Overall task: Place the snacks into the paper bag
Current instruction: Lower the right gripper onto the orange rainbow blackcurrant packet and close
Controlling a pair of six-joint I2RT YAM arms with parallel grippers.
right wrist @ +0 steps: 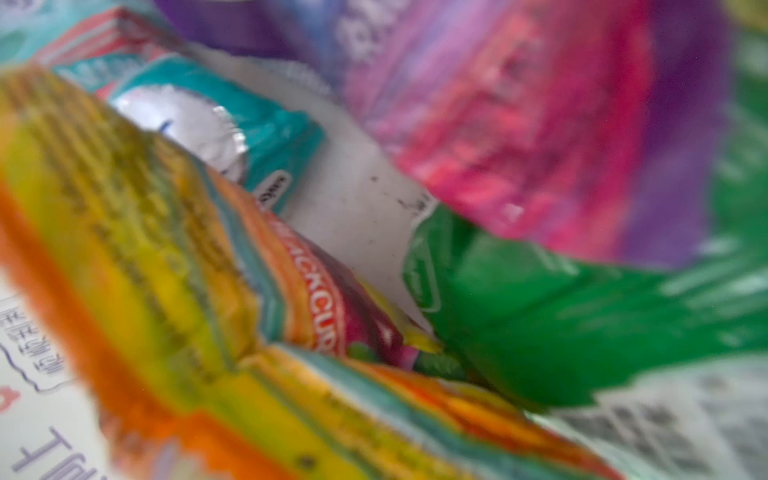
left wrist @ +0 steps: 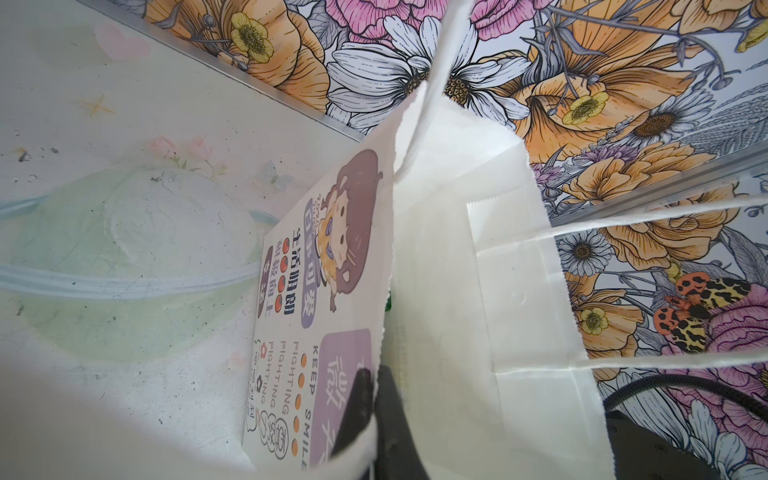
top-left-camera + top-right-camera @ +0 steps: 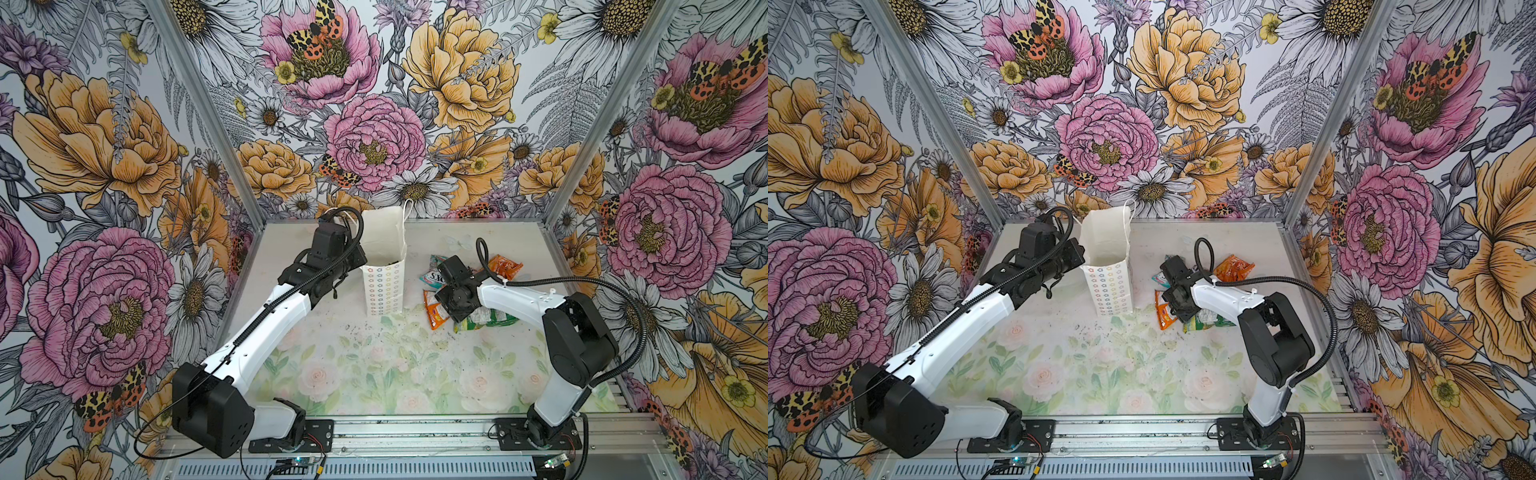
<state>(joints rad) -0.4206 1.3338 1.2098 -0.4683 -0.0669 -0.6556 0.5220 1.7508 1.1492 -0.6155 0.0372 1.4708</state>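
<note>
Five snacks at least show, lying in a loose heap on the table, toward its back right part. They are to the right of the paper bag and not touching it. I count one orange packet farther back, a second orange packet nearest the bag, one green packet and one teal packet. One purple packet shows only from the right wrist. The right arm hides part of the heap, so there may be more.

They look light, thin and crinkly. The plastic is likely slippery and bends easily, so a pinch on a flat sealed end should hold better than one on a puffy middle. They overlap, so two could come up together.

One paper bag stands upright near the middle of the back edge, mouth open. It is thin paper and could tip easily. The left tool is clenched on the bag's top edge, with its fingers on either side of the paper. The right tool is down among the snacks, and I cannot tell if it has one.
</note>
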